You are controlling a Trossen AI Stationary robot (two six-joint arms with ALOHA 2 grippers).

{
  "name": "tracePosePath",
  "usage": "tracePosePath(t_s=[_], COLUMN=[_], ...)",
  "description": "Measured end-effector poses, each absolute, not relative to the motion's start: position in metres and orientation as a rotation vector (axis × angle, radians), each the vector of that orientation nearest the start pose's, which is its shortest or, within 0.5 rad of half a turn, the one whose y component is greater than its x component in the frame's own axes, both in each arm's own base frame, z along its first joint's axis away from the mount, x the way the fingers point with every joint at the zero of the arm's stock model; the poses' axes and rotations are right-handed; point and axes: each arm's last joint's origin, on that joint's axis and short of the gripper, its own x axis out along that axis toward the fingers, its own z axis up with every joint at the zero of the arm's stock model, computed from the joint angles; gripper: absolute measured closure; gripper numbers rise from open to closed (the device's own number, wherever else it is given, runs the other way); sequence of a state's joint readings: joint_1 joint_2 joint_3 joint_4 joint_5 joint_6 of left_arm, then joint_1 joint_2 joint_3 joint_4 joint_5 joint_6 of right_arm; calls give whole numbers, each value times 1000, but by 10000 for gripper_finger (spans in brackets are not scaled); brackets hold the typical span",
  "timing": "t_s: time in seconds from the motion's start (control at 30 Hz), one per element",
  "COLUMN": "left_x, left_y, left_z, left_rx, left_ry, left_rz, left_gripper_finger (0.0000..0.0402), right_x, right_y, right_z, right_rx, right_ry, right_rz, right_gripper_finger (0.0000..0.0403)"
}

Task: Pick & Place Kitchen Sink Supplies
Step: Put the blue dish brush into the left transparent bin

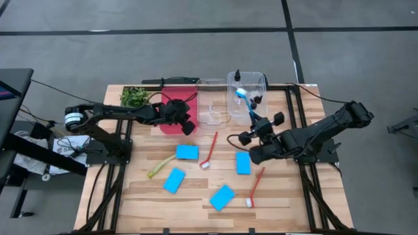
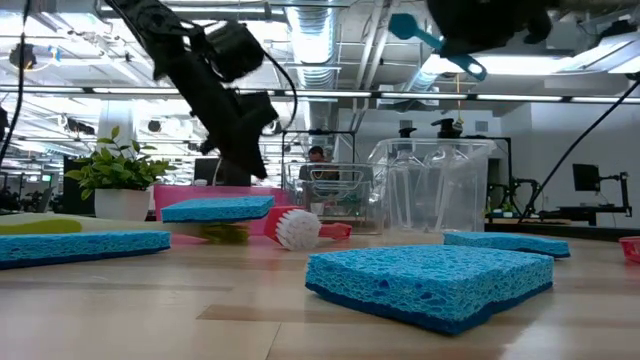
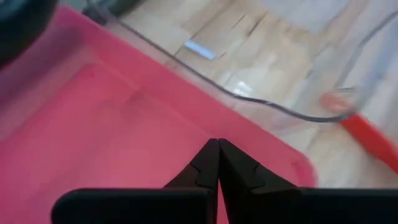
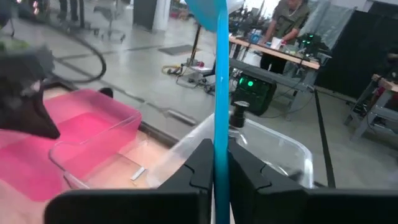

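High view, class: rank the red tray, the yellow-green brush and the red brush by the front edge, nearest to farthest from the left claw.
1. Red tray, directly under the left claw.
2. Yellow-green brush, on the table's left part.
3. Red brush, front right.

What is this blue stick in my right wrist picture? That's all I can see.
Observer: A blue brush. From above, the right claw holds it over the tall clear tub.
Operator: What's on the table?
Observer: Three blue sponges lie flat on the wood, a fourth on the yellow-green brush.
Operator: Is the other claw busy?
Observer: No. The left claw is shut on nothing, above the red tray.
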State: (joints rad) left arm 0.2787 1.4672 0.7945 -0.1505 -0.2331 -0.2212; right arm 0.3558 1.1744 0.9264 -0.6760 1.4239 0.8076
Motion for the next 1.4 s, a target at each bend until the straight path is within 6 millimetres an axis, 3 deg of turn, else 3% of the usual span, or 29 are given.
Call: tracePosePath(t_s=[0.2, 0.47, 0.63, 0.87, 1.17, 1.4], left_x=[257, 237, 231, 230, 231, 231], left_y=[65, 30, 21, 18, 17, 17], left_z=[212, 221, 225, 227, 226, 226], left_rx=[-217, -192, -186, -163, -161, -161], left_ry=[677, 518, 453, 446, 452, 452], left_rz=[521, 391, 351, 331, 327, 327], left_gripper_finger=[393, 388, 388, 374, 359, 359], right_x=[243, 269, 292, 323, 334, 334], right_y=[33, -7, -32, -58, -77, -78], right_z=[304, 325, 310, 271, 240, 240], right_rx=[-66, 38, 67, 90, 133, 132], right_ry=[241, 106, 82, 109, 175, 178], right_rz=[-984, -725, -704, -778, -852, -853], right_gripper_finger=[393, 390, 391, 385, 378, 372])
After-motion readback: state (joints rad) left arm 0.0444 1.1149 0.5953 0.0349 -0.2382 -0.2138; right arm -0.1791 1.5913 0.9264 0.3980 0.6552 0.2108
